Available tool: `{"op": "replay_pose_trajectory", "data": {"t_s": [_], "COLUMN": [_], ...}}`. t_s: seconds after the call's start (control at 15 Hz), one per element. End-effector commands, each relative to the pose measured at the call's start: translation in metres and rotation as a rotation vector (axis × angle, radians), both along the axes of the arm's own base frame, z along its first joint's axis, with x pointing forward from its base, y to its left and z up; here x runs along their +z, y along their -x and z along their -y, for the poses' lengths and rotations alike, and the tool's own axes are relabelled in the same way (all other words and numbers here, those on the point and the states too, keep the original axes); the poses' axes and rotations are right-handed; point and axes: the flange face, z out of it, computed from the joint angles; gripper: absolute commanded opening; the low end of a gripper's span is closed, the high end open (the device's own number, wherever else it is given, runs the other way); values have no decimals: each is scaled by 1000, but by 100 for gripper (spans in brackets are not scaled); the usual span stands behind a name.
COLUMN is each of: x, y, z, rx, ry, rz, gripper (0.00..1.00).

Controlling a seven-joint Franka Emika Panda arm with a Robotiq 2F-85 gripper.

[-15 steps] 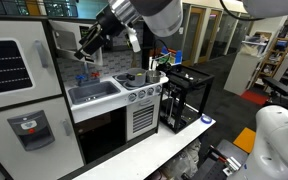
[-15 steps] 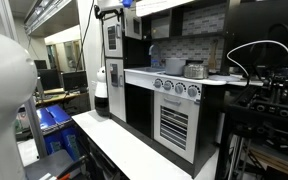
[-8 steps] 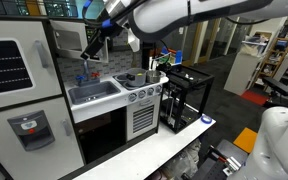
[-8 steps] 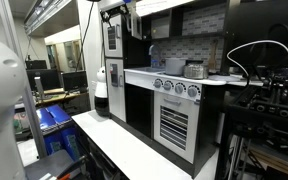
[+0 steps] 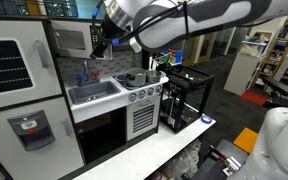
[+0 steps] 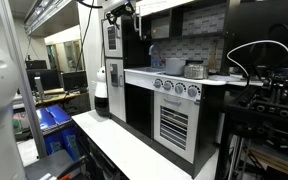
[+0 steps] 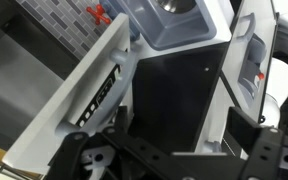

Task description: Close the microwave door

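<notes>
The toy microwave sits high in the play kitchen, above the sink. In an exterior view the microwave door (image 5: 70, 38), grey-silver with a dark window, stands open, swung out from its cabinet. My gripper (image 5: 98, 45) is at the door's right edge, by the keypad side. From the side it shows high up at the cabinet front (image 6: 132, 14). In the wrist view a black area fills the middle, with the black keypad strip (image 7: 98, 96) beside it. My gripper (image 7: 184, 135) is open, its fingers spread by the door's handle and holding nothing.
The white fridge door (image 5: 12, 65) with a black vent panel stands beside the microwave. Below are the sink (image 5: 92, 92), a pot on the stove (image 5: 132, 78), the knob row (image 5: 144, 95) and the white oven door (image 5: 102, 132). A black frame (image 5: 184, 95) stands next to the kitchen.
The arm has moved across and slightly down, and the gripper has shifted from in front of the microwave towards its right edge. I cannot tell how far the door moved.
</notes>
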Motion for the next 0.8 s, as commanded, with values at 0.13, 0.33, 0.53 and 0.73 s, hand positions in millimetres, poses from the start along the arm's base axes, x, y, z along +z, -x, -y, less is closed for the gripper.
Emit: {"op": "replay_pose_trajectory", "data": {"t_s": [0.13,0.33,0.53,0.73], "x": [1,2,6,7], "y": [-16,-25,-35,-43], "z": [32,55,72,75], "rx": [-73,-108,-121,-115], "ry": [72,122,164,168], "rz": [-9,-4,20,24], "gripper": [100,100,100,100]}}
